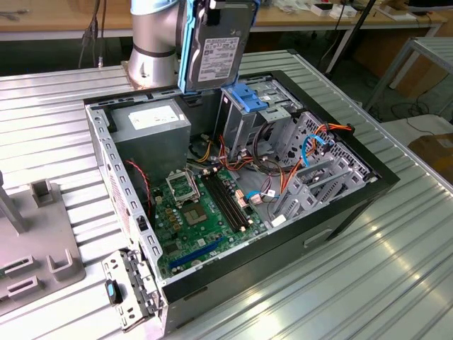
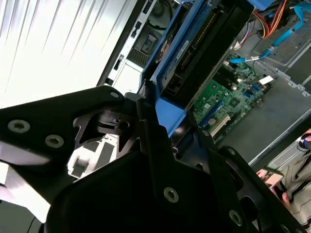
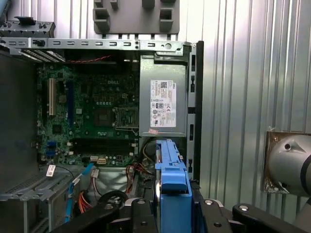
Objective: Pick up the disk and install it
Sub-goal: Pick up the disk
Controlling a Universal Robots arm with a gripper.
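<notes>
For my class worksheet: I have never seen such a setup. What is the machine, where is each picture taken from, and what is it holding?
A silver robot arm stands on a ribbed metal table beside an open computer case. The exterior view comes from a camera off the arm; both wrist views come from cameras riding on it. Its end effector is shut on the disk, held upright above the case's drive cage, with the motherboard lying below.

The computer case [image 1: 241, 273] is laid on the table [image 1: 368, 287], with the power supply [image 1: 152, 122] in its far corner at the exterior view's left and the motherboard [image 1: 202, 212] on its floor. The disk [image 1: 216, 49] is held in the gripper [image 3: 172, 211] above the case's far edge.
</notes>
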